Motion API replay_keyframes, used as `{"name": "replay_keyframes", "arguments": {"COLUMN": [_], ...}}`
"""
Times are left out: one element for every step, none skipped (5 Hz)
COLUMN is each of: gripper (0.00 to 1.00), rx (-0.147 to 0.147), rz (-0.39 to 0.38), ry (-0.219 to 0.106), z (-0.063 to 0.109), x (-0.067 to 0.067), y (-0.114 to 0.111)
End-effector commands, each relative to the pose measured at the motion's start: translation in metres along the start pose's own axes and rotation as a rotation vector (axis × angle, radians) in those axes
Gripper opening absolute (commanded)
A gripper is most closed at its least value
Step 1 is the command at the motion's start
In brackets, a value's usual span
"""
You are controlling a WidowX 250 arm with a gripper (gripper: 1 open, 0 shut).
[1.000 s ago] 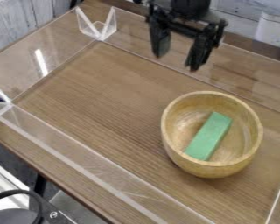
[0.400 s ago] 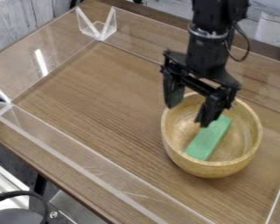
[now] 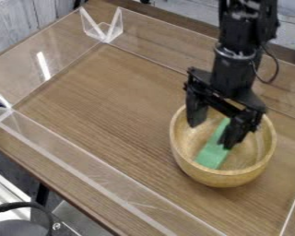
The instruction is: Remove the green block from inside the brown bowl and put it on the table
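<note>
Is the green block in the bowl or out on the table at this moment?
In. The green block lies inside the brown bowl, the open gripper above it, not gripping it.

Green block [image 3: 216,154]: small flat bright-green bar, lying inside the brown bowl [image 3: 187,152] on its floor, angled diagonally, upper end partly hidden. Bowl: round light tan wood, thick rim, upright, sitting on the table [image 3: 100,101] toward the right side. Table: brown wood-grain top edged by low clear acrylic walls.
</note>
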State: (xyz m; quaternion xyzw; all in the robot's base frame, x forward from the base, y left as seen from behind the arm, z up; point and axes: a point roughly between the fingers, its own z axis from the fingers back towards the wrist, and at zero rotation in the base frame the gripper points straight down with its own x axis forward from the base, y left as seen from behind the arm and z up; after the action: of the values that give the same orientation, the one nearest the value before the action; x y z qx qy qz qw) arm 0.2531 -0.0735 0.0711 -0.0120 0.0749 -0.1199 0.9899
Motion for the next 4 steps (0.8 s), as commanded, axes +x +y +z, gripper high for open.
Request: {"name": "replay_keyframes", "arguments": {"gripper": [1.00, 1.00, 1.00, 1.00], "rx": [0.000, 0.001, 0.004, 0.019], "rz": [-0.028, -0.047, -0.065, -0.078], "ry": [-0.046, -0.030, -0.025, -0.038], "z": [0.004, -0.009, -0.019, -0.020], "x": [0.012, 0.018, 0.024, 0.028], "y": [-0.006, -0.010, -0.012, -0.013]}}
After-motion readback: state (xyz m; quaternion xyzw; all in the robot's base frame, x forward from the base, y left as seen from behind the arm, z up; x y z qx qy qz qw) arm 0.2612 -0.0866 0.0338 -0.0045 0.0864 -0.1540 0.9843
